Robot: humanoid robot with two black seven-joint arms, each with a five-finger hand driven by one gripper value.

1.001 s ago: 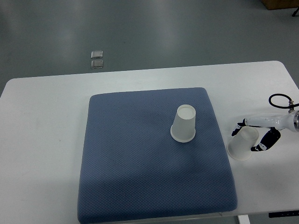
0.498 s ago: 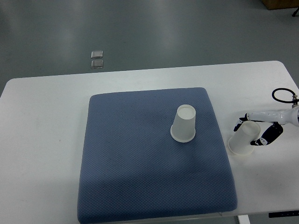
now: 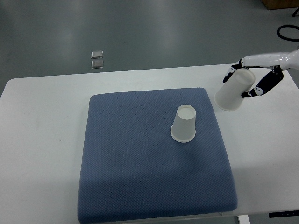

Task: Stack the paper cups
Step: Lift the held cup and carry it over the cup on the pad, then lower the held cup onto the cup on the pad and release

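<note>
1. Table [image 3: 42,116], white, carried everything, and we saw bare room all around the pad.
2. Blue pad [image 3: 149,158] covered the table's middle; its surface lay free except for one cup.
3. One paper cup [image 3: 183,123] stood upside down on the pad, right of its centre, nothing stacked on it; we judged the task barely begun.
4. We held the second cup [image 3: 232,92] tilted, mouth toward the pad, raised beyond the pad's upper right corner.
5. Our right hand [image 3: 254,77] had its fingers clamped around that cup, with an unobstructed path to the standing cup.
</note>
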